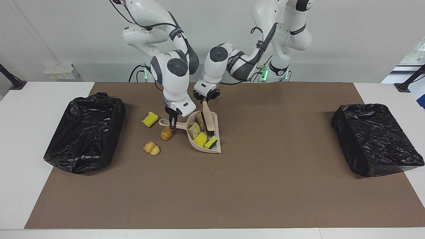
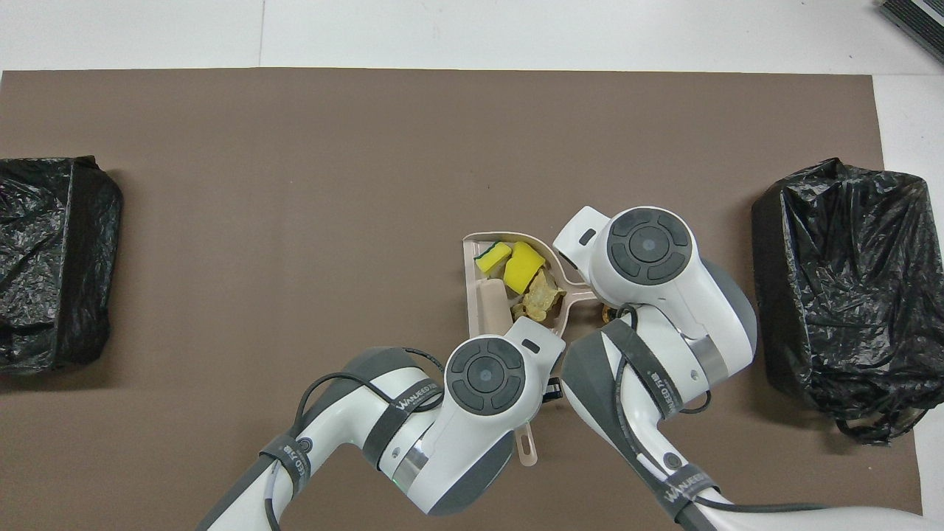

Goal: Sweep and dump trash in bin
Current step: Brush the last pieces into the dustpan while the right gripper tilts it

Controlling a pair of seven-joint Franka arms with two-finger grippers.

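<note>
While the right gripper has its jaws clamped on the handle of the dustpan, holding the pan flat on the brown mat, the left gripper has its jaws clamped on the handle of the brush, which slants down into the pan with its black bristles among the trash. Four bits lie in the pan, bunched against the handle-side wall: a yellow sponge chunk, a sponge with a green face near the pan's open lip, and two brown bread pieces nearer to the robots. Three bits lie on the mat outside the pan, toward the right arm's end: a yellow sponge, a brown pastry piece just beside the pan's handle, and a golden croissant-like piece farther from the robots. A black-lined bin sits at the right arm's end of the surface, its mouth open. A second black-bagged bin sits at the left arm's end.
</note>
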